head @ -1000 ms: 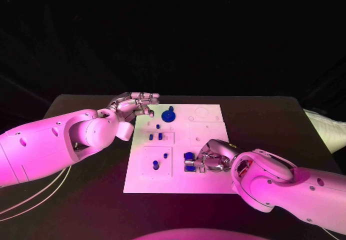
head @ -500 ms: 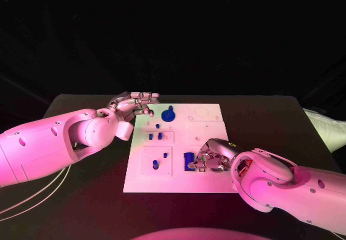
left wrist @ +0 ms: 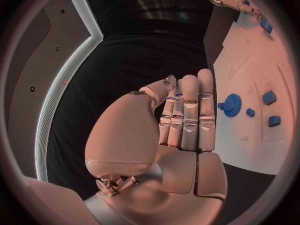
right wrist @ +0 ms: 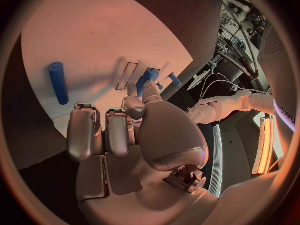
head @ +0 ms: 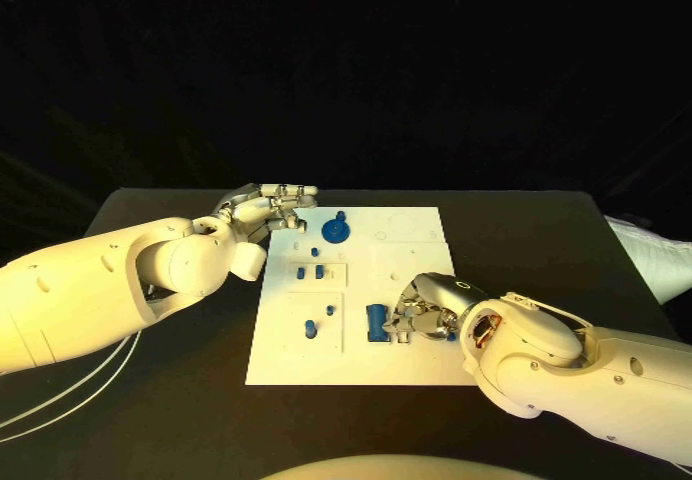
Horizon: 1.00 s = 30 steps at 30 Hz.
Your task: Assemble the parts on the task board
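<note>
Your task board (head: 411,350) sits mid-table, with the right hand (head: 428,312) over its near right part, around 5 o'clock from the board's centre. Its fingers curl right beside a blue cylinder part (head: 376,321), but you can't really tell whether it's gripping that or anything else. The left hand (head: 270,209) rests at the board's far left corner, about 11 o'clock, fingers straight and together, holding nothing. A blue gear (head: 336,232) lies just beside it
</note>
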Motion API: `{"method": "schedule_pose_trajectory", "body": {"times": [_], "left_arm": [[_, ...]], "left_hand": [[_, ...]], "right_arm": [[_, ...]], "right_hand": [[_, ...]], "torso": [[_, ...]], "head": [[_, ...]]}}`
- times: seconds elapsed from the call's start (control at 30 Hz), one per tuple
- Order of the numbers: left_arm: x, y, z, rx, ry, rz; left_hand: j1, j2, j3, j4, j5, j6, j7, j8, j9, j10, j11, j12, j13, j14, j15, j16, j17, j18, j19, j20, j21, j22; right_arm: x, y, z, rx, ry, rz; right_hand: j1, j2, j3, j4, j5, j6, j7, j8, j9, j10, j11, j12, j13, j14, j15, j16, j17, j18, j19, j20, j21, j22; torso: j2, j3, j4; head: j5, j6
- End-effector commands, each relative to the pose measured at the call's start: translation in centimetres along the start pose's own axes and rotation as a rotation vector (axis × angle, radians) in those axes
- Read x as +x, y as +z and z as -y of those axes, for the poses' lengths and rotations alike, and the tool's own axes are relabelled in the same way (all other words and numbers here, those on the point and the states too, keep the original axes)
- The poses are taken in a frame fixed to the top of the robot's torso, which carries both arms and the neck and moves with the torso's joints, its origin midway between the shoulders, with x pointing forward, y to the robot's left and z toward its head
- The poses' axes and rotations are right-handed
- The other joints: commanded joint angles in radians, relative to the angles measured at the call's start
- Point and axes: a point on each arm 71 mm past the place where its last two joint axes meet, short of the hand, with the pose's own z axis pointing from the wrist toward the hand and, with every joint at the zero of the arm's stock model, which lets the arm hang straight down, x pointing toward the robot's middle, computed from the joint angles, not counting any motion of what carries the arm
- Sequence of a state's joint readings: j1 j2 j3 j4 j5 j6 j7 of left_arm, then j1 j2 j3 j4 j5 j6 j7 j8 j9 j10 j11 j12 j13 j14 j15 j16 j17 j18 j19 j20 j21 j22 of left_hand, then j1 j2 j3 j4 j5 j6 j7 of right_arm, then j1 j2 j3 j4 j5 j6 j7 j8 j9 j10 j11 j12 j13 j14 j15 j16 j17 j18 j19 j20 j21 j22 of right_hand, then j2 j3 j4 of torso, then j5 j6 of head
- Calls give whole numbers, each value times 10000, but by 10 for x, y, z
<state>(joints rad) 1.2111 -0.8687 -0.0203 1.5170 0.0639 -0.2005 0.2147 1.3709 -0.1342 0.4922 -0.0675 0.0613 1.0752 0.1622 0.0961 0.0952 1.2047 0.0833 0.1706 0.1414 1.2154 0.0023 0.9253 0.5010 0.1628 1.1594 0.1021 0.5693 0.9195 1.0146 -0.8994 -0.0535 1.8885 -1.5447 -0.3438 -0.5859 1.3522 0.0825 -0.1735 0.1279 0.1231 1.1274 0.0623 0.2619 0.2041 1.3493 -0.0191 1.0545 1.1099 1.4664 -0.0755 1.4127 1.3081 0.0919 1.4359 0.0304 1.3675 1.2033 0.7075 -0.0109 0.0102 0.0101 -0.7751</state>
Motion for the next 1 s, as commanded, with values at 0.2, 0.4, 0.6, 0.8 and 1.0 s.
{"method": "schedule_pose_trajectory", "body": {"times": [0.2,0.4,0.6,0.8,1.0], "left_arm": [[2,0,0,28,-14,-207],[1,-1,0,1,-7,-183],[0,-1,0,-8,-5,-179],[0,-1,-1,5,7,-174],[0,-1,-1,6,5,-189]], "left_hand": [[-7,91,-45,9,37,-61,3,-8,-13,-69,20,38,12,-40,4,-43,-14,196,-32,9,-32,-14],[-8,94,-52,5,37,-64,4,-7,-17,-81,22,45,13,-47,5,-45,-21,196,-34,10,-41,-19],[-8,94,-52,5,37,-64,4,-7,-17,-81,22,45,13,-47,5,-45,-21,196,-34,10,-41,-19],[-8,94,-52,5,37,-64,4,-7,-17,-81,22,45,13,-47,5,-45,-21,196,-34,10,-41,-19],[-8,94,-52,5,37,-64,4,-7,-17,-81,22,45,13,-47,5,-45,-21,196,-34,10,-41,-19]], "right_arm": [[-1,-6,3,-119,-84,56],[-9,-16,10,-437,740,301],[-27,-28,30,-171,980,604],[-38,-37,56,584,183,458],[-38,-39,72,1240,-478,39]], "right_hand": [[-282,-161,-138,122,106,-14,3,19,19,50,43,-38,-22,632,-71,23,194,-181,21,-44,18,1],[-674,-415,-413,350,734,-211,90,-86,10,-208,123,-542,-367,596,-10,-79,56,-141,-77,-2,-112,-199],[-341,-270,-309,243,1141,-524,207,-309,-48,-548,208,-1204,-838,587,60,-93,60,-119,-137,44,-190,-307],[-206,-231,-262,187,1190,-579,236,-384,-69,-668,233,-1477,-1039,589,79,-82,87,-115,-149,60,-206,-327],[-266,-236,-302,245,1226,-490,226,-387,-57,-190,230,-551,-253,631,83,48,279,-162,-47,72,-61,-77]], "torso": [[0,6,-3],[-4,8,-16],[-2,11,-15],[6,14,-21],[1,19,-29]], "head": [[-32,10],[-36,24],[-94,52],[-186,102],[-248,130]]}}
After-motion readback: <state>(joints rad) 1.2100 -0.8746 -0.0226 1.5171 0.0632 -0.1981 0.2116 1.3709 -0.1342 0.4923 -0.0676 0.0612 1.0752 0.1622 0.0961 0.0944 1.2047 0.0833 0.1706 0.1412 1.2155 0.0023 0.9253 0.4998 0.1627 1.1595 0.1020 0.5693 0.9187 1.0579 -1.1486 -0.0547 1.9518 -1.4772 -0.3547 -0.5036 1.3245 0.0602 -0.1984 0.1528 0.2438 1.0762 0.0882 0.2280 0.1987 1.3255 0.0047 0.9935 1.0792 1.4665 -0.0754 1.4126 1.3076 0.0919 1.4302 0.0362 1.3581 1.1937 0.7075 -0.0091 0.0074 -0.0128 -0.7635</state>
